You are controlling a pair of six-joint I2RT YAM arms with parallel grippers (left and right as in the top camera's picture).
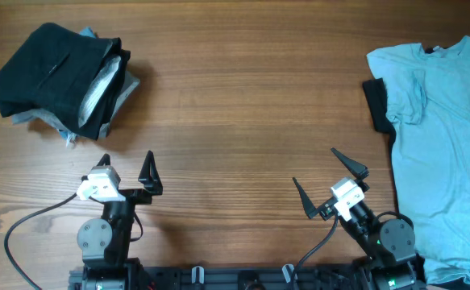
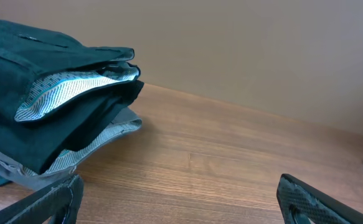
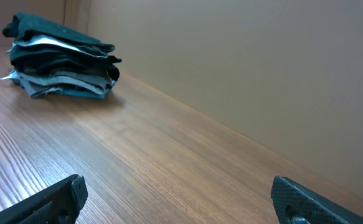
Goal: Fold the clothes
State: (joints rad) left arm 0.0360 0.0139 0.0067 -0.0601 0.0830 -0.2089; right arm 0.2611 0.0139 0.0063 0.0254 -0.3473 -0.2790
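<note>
Clothes lie in two heaps on the table [image 1: 235, 97]: a folded stack [image 1: 57, 76], and well apart from it a blue T-shirt [image 1: 444, 137]. Our left gripper [image 1: 126, 165] hovers near the stack, our right gripper [image 1: 313, 165] farther off; both gape wide, empty.

A pile of folded dark green and grey clothes [image 2: 50, 93] sits at 9 o'clock on the brown wooden table [image 2: 231, 155].

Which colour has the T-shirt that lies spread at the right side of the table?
Light blue; the T-shirt shows best in the overhead view.
</note>
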